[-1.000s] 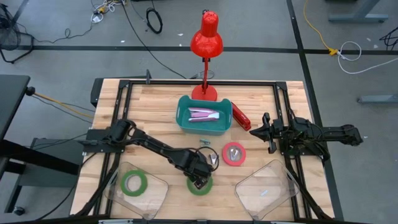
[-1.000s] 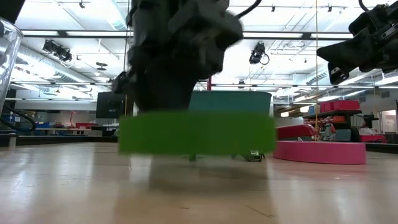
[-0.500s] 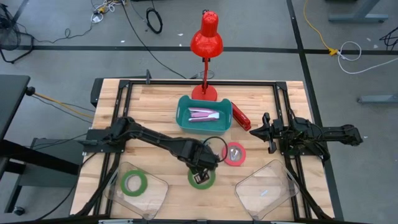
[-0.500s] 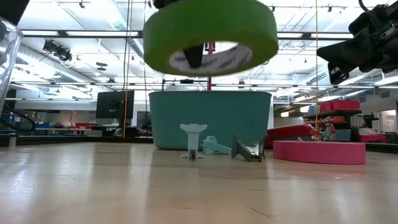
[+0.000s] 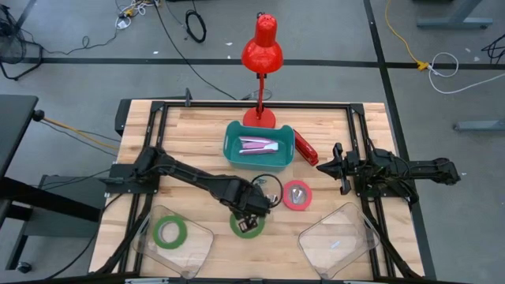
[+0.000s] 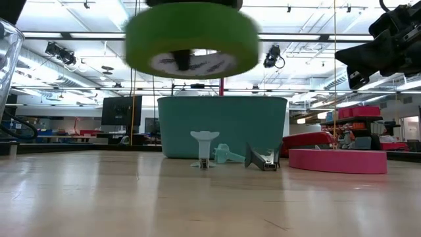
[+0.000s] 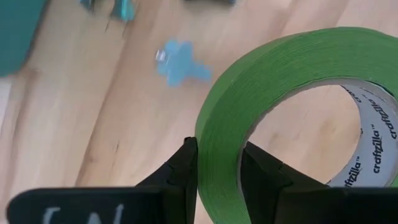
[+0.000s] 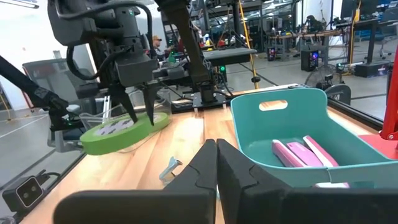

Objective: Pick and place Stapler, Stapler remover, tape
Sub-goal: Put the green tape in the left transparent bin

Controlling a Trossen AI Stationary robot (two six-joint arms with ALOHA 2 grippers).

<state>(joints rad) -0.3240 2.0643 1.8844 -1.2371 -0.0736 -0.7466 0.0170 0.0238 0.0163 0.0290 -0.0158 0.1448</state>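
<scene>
Lifted since a second ago, the green tape roll [image 5: 247, 222] rides in the left hand [image 5: 251, 218] at the worktop's [image 5: 197, 134] six o'clock, drifting toward the clear tray [image 5: 175, 233]. Low view: roll airborne. Left wrist: fingers [image 7: 185, 163] pinch its wall. Right wrist: right hand [image 8: 216, 163] pressed together, idle at three o'clock.

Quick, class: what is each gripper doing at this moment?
Left gripper: shut on the green tape roll, lifted above the table.
Right gripper: shut, empty.
</scene>
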